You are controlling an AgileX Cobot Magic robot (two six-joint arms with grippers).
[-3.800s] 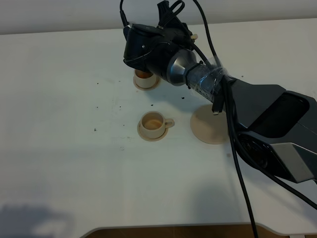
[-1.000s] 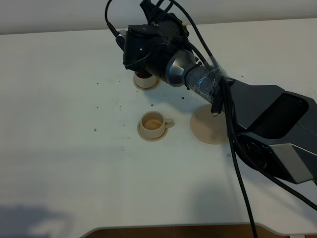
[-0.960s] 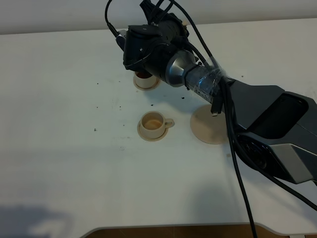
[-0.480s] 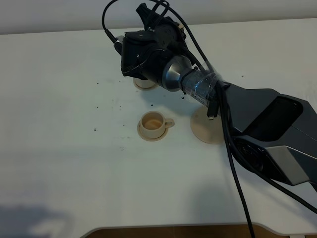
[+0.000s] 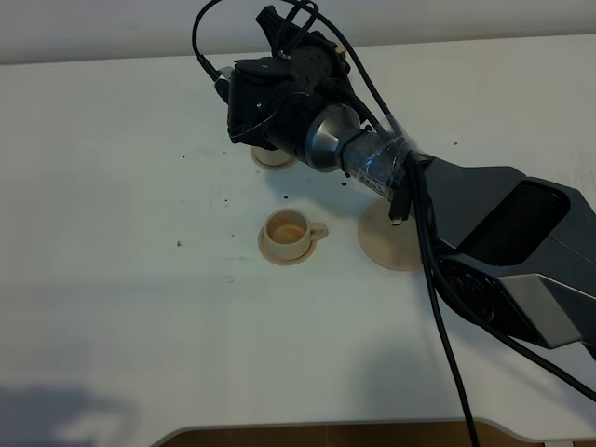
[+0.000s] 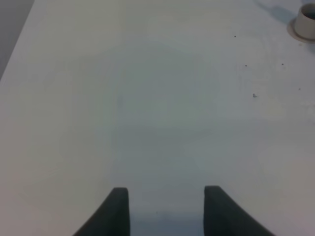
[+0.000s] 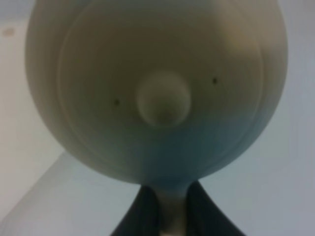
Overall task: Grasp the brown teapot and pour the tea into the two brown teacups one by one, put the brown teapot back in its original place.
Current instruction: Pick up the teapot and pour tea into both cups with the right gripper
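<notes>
Within right end effector [image 7: 173, 212], brown teapot [image 7: 157, 64]

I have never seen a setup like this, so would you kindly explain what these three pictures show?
It is a two-armed robot at a white table. One picture looks down from a high camera; the other two come from cameras on each wrist. The right arm reaches over the far teacup; the right fingers are shut on the handle of the brown teapot. The left fingers stand open over the table. The near teacup is empty; a wide saucer lies bare.
</notes>
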